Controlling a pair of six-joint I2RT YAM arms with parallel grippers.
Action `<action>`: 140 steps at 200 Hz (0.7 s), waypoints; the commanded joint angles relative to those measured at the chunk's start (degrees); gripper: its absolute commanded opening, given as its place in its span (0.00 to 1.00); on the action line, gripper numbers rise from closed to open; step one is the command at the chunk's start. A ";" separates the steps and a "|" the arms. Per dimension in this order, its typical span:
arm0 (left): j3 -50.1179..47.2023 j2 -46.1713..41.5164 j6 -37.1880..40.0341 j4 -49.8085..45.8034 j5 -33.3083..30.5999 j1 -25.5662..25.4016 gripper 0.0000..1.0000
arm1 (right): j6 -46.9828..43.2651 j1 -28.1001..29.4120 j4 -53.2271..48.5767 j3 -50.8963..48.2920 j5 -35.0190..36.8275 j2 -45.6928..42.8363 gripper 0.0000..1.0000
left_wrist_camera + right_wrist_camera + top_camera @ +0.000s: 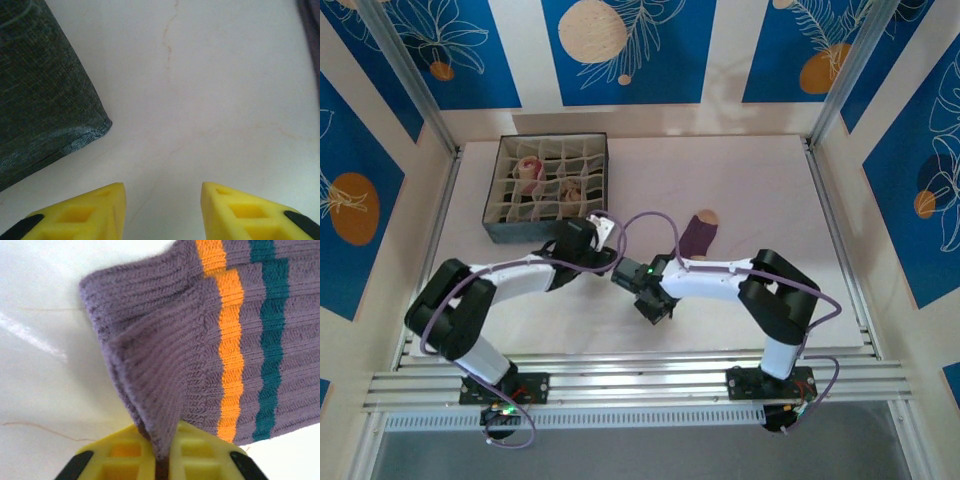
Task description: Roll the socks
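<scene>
A purple ribbed sock (200,340) with an orange and a teal stripe lies on the white table, and my right gripper (162,442) is shut on a pinched fold of its cuff. From above, the same sock (698,236) shows its tan toe pointing away, just beyond the right arm. My left gripper (162,197) is open over bare table, nothing between its yellow fingers (100,210), next to a corner of the dark box (40,100). Rolled socks sit in the box: a cream and pink one (528,170) and a tan one (570,188).
The dark grid-divided box (496,218) stands at the back left of the table. Metal frame rails run along the table's left (440,215), right (840,230) and near edges. Purple cables loop over both arms at the middle.
</scene>
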 commanded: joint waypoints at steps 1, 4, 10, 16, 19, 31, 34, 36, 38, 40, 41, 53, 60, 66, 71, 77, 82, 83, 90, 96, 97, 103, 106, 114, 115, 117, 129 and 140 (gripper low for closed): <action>-4.12 -3.27 8.40 7.14 10.55 0.01 0.44 | -2.56 -4.22 3.26 -3.12 -11.13 -4.51 0.06; -4.59 -3.52 9.33 7.91 12.17 0.04 0.44 | -2.61 -4.83 3.54 -3.46 -12.91 -4.97 0.05; -5.60 -3.93 11.55 9.50 15.42 0.02 0.45 | -2.63 -6.71 3.95 -4.15 -16.15 -5.84 0.04; -6.62 -4.26 13.35 11.19 19.02 0.01 0.46 | -2.71 -8.50 4.29 -4.82 -19.45 -6.57 0.04; -7.27 -4.41 14.74 12.23 20.88 0.02 0.46 | -2.74 -9.13 4.40 -5.13 -20.76 -6.89 0.03; -10.26 -4.66 18.51 17.57 26.72 -0.12 0.50 | -2.61 -12.45 4.68 -6.37 -25.58 -8.11 0.02; -10.93 -4.66 19.02 18.90 27.61 -0.13 0.50 | -2.72 -13.18 4.64 -6.57 -26.40 -8.39 0.02; -11.50 -4.62 19.26 20.02 28.25 -0.12 0.51 | -2.76 -13.58 4.61 -6.61 -26.88 -8.51 0.02; -11.92 -4.63 19.52 21.11 28.89 -0.16 0.51 | -2.79 -13.99 4.60 -6.80 -27.31 -8.65 0.02; -12.42 -4.52 19.72 22.15 29.45 -0.17 0.51 | -2.91 -14.42 4.53 -6.87 -27.75 -8.82 0.02; -12.67 -4.46 19.85 22.64 29.71 -0.17 0.51 | -3.00 -14.61 4.52 -6.93 -28.00 -8.86 0.02; -14.57 -3.61 21.67 27.63 33.50 -0.62 0.52 | -4.25 -16.59 3.89 -7.15 -30.60 -9.43 0.02; -15.21 -2.99 23.63 29.64 35.36 -1.18 0.52 | -5.40 -17.38 3.44 -7.16 -32.08 -9.52 0.02; -15.38 -2.46 25.31 30.48 37.16 -1.86 0.53 | -6.45 -17.98 2.94 -7.00 -33.20 -9.48 0.02; -15.18 -1.96 27.16 30.60 39.11 -2.28 0.53 | -7.28 -18.34 2.55 -6.91 -33.98 -9.37 0.02; -14.80 -1.37 28.75 30.51 40.26 -2.94 0.53 | -8.11 -18.71 1.98 -6.74 -34.74 -9.17 0.02; -14.39 -0.80 29.63 30.36 40.10 -3.51 0.53 | -8.80 -18.99 1.46 -6.59 -35.23 -9.01 0.02; -14.22 -0.71 29.82 30.30 40.01 -3.69 0.53 | -8.98 -19.05 1.41 -6.57 -35.38 -8.96 0.02; -13.53 -0.02 31.05 29.64 39.30 -4.49 0.53 | -9.70 -19.35 0.81 -6.46 -35.96 -8.83 0.02; -12.84 0.55 32.69 29.01 38.91 -5.19 0.55 | -10.18 -19.66 0.64 -6.46 -36.43 -8.90 0.02; -12.79 0.63 32.93 28.88 38.84 -5.31 0.55 | -10.28 -19.69 0.60 -6.50 -36.47 -8.90 0.02; -12.21 1.12 34.65 28.15 38.13 -5.99 0.56 | -10.59 -20.06 0.64 -6.52 -37.31 -9.07 0.02; -11.91 1.48 35.50 27.76 37.75 -6.33 0.56 | -10.83 -20.25 0.76 -6.62 -37.88 -9.22 0.02; -11.04 2.13 37.57 26.68 36.79 -7.15 0.57 | -11.10 -20.65 0.97 -6.80 -38.76 -9.55 0.02; -10.92 2.25 37.78 26.53 36.73 -7.22 0.57 | -11.14 -20.67 0.98 -6.80 -38.82 -9.58 0.02; -10.70 2.41 38.28 26.25 36.57 -7.40 0.58 | -11.30 -20.77 0.99 -6.81 -38.91 -9.62 0.02; -9.53 3.42 40.42 24.64 35.86 -8.06 0.59 | -11.56 -21.28 0.75 -6.63 -39.57 -9.96 0.02; -8.74 4.35 41.78 23.87 35.43 -8.29 0.59 | -11.86 -21.60 0.59 -6.50 -40.38 -10.05 0.02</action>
